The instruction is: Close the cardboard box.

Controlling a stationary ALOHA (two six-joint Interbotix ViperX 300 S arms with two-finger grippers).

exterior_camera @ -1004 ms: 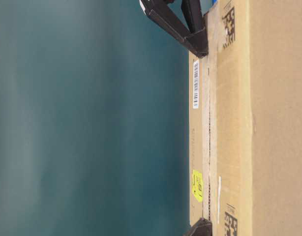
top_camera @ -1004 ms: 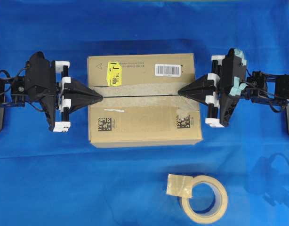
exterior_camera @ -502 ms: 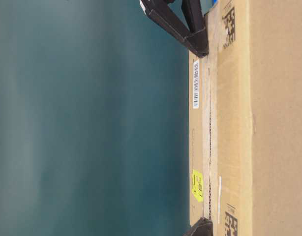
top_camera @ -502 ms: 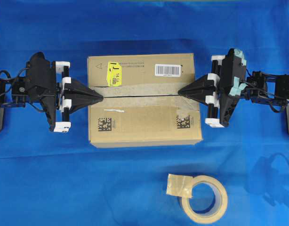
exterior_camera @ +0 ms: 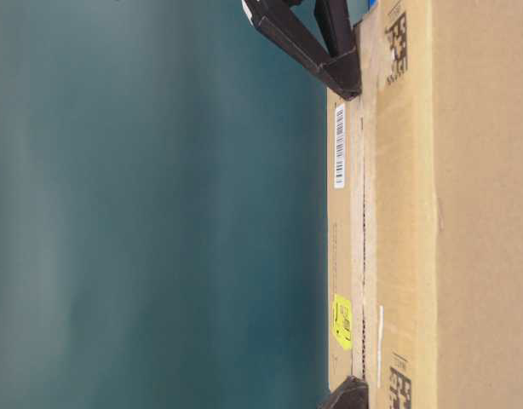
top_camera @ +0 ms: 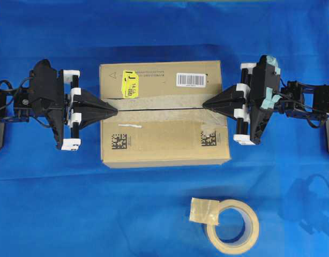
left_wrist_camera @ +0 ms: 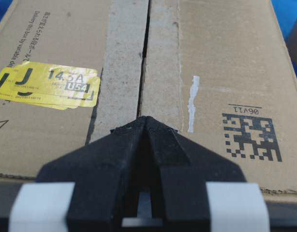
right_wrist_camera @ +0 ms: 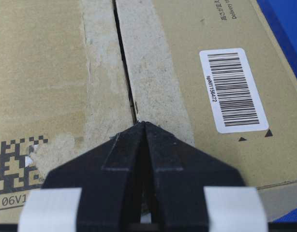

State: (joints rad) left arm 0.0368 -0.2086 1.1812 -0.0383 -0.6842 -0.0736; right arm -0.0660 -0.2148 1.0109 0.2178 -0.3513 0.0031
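Blue cloth [top_camera: 154,203] under even light

It covers the whole table; the table-level view shows a plain teal backdrop [exterior_camera: 159,204].

A table surface covered by a bright blue cloth [top_camera: 154,32] is seen. On it, at the middle, a large plain brown corrugated cardboard box [top_camera: 164,142] is set. Well apart, towards the near edge, a beige tape roll [top_camera: 232,227] is laid flat.

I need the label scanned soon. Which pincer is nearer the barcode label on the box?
Right. The right pincer rests at the box's right end of the seam, just below the barcode label. The left pincer sits at the opposite end, nearer the yellow sticker.
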